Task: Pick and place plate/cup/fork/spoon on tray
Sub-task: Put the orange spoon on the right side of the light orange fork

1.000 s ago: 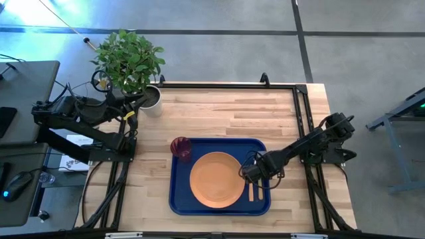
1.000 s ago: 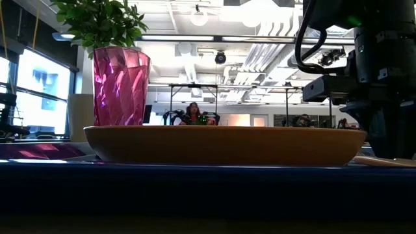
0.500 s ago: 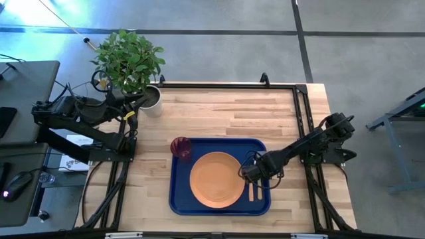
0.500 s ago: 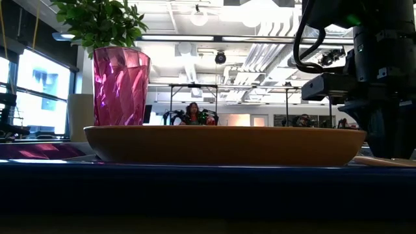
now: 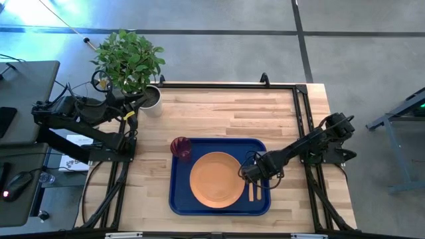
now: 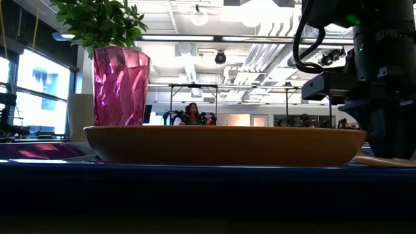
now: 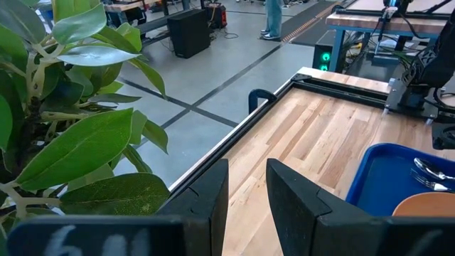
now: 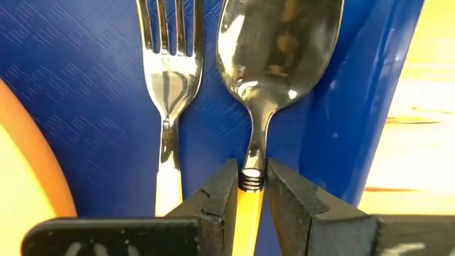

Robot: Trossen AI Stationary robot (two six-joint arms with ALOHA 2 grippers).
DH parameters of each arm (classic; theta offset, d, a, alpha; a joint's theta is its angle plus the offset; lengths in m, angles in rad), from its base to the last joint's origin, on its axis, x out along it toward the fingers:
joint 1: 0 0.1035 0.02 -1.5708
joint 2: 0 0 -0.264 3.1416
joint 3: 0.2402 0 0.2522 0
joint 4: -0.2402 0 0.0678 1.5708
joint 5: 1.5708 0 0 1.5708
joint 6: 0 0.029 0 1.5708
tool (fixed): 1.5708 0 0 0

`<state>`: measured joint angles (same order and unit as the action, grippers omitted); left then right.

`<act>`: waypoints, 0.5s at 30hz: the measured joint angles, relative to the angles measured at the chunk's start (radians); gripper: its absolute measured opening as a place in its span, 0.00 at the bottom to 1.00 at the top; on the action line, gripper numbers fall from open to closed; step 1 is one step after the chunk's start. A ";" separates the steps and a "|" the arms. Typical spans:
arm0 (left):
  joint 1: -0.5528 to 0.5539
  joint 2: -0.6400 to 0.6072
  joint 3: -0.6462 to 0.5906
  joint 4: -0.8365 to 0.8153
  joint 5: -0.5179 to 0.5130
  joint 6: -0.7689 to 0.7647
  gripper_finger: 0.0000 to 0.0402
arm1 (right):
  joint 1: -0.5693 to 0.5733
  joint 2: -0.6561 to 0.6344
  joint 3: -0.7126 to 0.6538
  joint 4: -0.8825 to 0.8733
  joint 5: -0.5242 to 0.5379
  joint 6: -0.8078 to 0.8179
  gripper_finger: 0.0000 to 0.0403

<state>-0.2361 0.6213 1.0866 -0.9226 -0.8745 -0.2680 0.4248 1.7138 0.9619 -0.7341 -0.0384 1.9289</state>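
The blue tray lies on the wooden table. The orange plate rests flat on it, and the dark red cup stands upright at its far left corner. The fork and the spoon lie side by side on the tray right of the plate, their orange-tan handles toward the near edge. My right gripper is low over the tray, shut on the spoon. My left gripper is open and empty at the table's far left, beside the plant. My right gripper pinches the spoon between its two fingers at the top of the handle, where the metal neck joins it. The fingers come from above and lie across the spoon. The spoon lies flat on the tray, its bowl toward the far edge.
A leafy plant in a light pot stands at the table's far left corner. Bare wood spreads beyond the tray. The tray's right rim runs close beside the spoon.
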 joint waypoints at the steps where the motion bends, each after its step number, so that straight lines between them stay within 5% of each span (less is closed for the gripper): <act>1: 0.000 0.000 0.000 0.000 0.000 0.000 0.22 | 0.000 0.000 0.000 0.000 -0.003 0.000 0.17; 15: 0.000 0.000 0.000 0.000 0.000 -0.001 0.22 | 0.000 0.000 0.000 0.003 -0.053 0.000 0.17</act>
<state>-0.2363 0.6212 1.0863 -0.9226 -0.8742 -0.2687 0.4248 1.7134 0.9619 -0.7312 -0.0910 1.9289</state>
